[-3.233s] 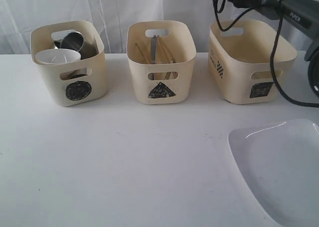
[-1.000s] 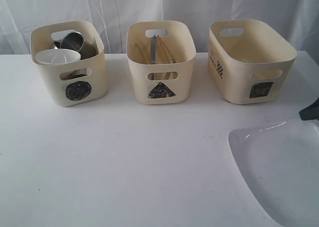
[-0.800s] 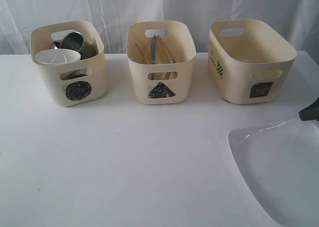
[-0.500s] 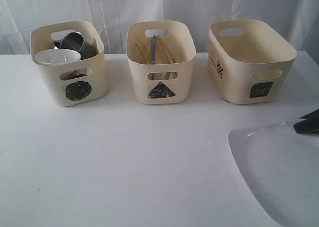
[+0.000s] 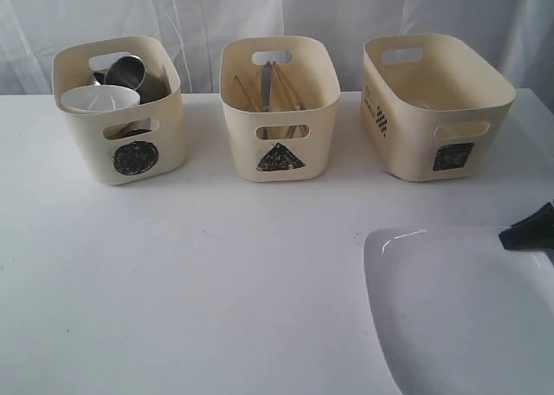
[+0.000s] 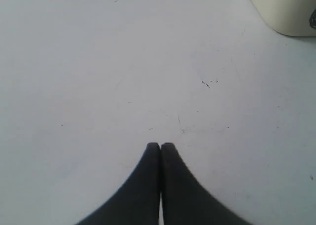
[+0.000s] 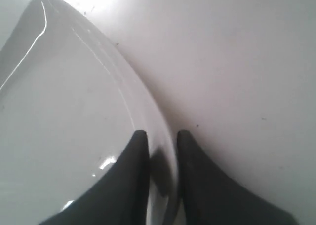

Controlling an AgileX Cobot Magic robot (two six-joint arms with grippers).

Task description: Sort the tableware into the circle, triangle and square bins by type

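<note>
Plate (image 5: 450,317): lower right; I judge it stiff, slick-glazed, breakable, weighty.
Hold: the thin rim, bitten deep.
My right jaws: narrow, pinching that rim.
My left jaws: closed, empty.

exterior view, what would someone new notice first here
The large white plate fills the near right corner of the table, with the right gripper clamped on its rim at the view's right edge. Behind stand three cream bins in a row: the circle bin on the left holds a steel mug and a white bowl, the triangle bin chopsticks, and the square bin shows nothing inside.
</note>
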